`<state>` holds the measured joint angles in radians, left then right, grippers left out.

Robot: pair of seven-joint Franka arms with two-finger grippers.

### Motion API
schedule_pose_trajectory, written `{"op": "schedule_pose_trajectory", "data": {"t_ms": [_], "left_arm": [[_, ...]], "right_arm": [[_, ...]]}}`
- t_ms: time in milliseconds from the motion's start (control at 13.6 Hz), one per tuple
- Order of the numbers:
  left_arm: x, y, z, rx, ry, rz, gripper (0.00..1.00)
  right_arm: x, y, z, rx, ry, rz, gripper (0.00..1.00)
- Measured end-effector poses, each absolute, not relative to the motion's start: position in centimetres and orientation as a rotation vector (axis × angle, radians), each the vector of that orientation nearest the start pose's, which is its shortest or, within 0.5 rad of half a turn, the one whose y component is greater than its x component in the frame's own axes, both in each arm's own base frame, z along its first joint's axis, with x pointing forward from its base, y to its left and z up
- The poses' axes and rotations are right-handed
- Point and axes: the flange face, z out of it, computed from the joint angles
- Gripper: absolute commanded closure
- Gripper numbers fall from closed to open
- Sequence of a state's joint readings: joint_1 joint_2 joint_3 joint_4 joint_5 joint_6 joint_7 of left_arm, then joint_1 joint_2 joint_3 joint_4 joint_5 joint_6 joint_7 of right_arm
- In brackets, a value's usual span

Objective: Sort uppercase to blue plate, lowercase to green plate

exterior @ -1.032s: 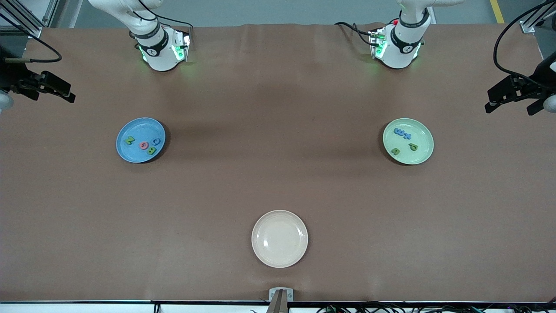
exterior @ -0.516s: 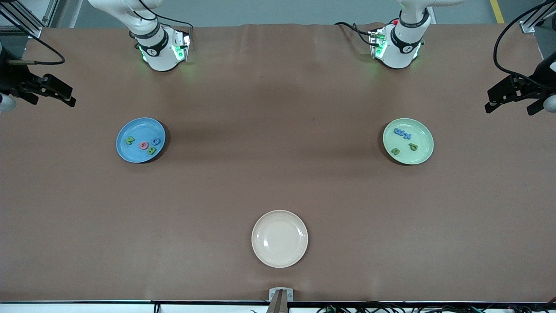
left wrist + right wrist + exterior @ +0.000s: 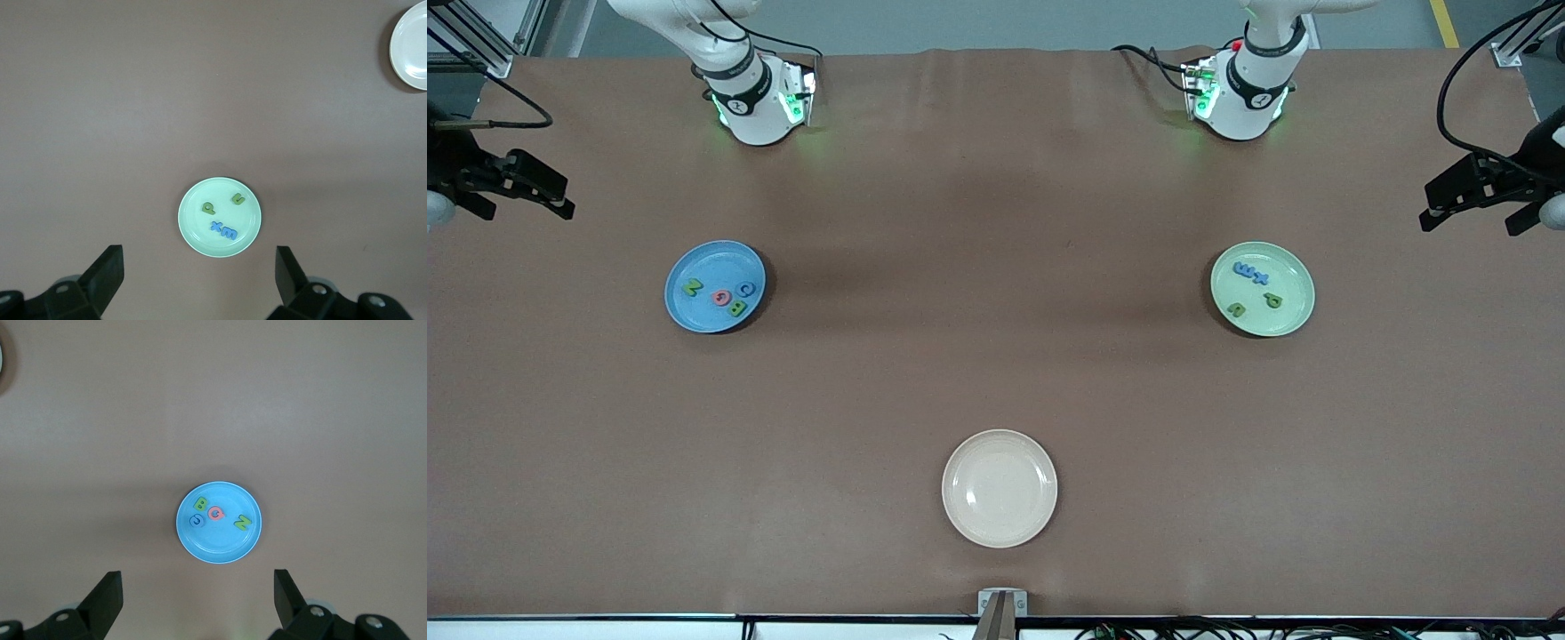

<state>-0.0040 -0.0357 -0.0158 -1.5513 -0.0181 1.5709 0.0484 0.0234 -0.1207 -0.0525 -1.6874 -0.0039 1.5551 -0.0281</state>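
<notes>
1. We find the four uppercase letters lying in the blue plate (image 3: 694,311), which sits toward the right arm's end of the table: a green N (image 3: 692,287), a pink-red Q (image 3: 721,297), a green B (image 3: 737,308) and a blue C (image 3: 746,289). The Q, B and C crowd close together; the N lies a little apart from them.
2. We find the four lowercase letters in the green plate (image 3: 1285,324), toward the left arm's end: a blue m (image 3: 1243,268) and a blue x (image 3: 1261,277) just beside each other, a green p (image 3: 1272,301), and a small green u (image 3: 1236,309) (it could equally read as an n).
3. A cream plate (image 3: 1000,488) with nothing in it sits nearer to the front camera than both coloured plates, about midway between them.
4. The brown table (image 3: 996,373) carries only these three plates, so we see nothing standing between them.
5. The right gripper (image 3: 525,187) hangs over the table's edge at the right arm's end, its fingers (image 3: 103,600) spread wide and holding nothing; its wrist view looks straight down on the blue plate.
6. The left gripper (image 3: 1476,196) hangs over the edge at the left arm's end, fingers (image 3: 107,273) likewise wide apart and holding nothing.
</notes>
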Motion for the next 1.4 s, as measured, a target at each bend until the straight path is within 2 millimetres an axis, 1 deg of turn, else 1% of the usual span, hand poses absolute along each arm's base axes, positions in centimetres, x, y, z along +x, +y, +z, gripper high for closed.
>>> {"op": "schedule_pose_trajectory", "data": {"t_ms": [369,664,959,1180,1401], "left_arm": [[54.4,-1.3,65.3,-3.155,0.108,-0.088,0.0],[54.4,-1.3,65.3,-3.155,0.108,-0.088,0.0],[54.4,-1.3,65.3,-3.155,0.108,-0.088,0.0],[54.4,-1.3,65.3,-3.155,0.108,-0.088,0.0],[54.4,-1.3,65.3,-3.155,0.108,-0.088,0.0]], "right_arm": [[51.3,-3.9,63.2,-3.089,0.057,0.013,0.0],[51.4,-3.4,63.3,-3.091,0.037,0.001,0.0],[51.7,-3.3,63.5,-3.098,0.026,-0.035,0.0],[51.8,-2.0,63.5,-3.122,-0.026,-0.042,0.0],[51.8,-1.6,63.5,-3.129,-0.038,-0.04,0.0]]}}
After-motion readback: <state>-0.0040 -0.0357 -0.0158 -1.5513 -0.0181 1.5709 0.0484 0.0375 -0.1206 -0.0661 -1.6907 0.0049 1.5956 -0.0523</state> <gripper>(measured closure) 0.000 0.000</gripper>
